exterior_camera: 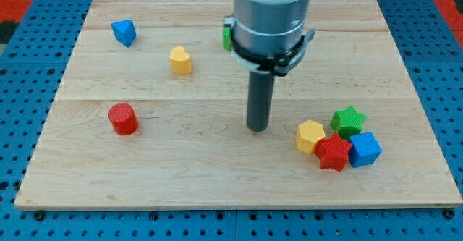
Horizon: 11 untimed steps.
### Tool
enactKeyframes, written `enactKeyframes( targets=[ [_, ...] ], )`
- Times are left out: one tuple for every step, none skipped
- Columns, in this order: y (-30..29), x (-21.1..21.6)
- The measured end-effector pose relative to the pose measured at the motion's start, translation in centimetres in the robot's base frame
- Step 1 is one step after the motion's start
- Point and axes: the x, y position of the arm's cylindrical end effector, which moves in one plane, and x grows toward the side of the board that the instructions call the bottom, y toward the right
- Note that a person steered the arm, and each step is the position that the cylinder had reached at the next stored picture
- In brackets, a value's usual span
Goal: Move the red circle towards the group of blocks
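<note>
The wooden surface [217, 176] is the largest thing here, a pale board lying on a blue mat, and it carries every block. Next in size is the arm's grey body, which comes in from the far edge and hides most of a green block [226, 37] behind it; that block's shape cannot be made out.

At the near right sits the group of blocks, packed so that neighbours touch or nearly touch: a yellow hexagon [309, 135] on the left, a green star [349, 119] at the far side, a red star [333, 153] nearest, and a blue cube [365, 148] on the right. They probably serve as the target cluster, which would explain why they are bunched while the others lie scattered.

The red circle [123, 118], the block to be moved, stands alone at the left, well apart from the group. A yellow block [181, 60] with a rounded top and a blue triangle-like block [124, 32] lie farther back on the left.

The end effector is a plain rod, with nothing to open or close, and it holds nothing. My tip [258, 129] rests on bare wood between the red circle and the group, nearer the yellow hexagon, touching no block. To push the circle rightward, I judge the tip must first get round to its left side.
</note>
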Motion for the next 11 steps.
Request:
enactKeyframes(
  targets=[
    [3.3, 2.0],
    [0.7, 2.0],
    [-9.1, 2.2],
    [-20.7, 1.8],
    [-24.7, -2.0],
    [-19.7, -3.0],
    [-12.5, -2.5],
    [-10.9, -1.0],
    [-10.2, 0.3],
    [-1.2, 0.4],
    [1.0, 0.4]
  ],
)
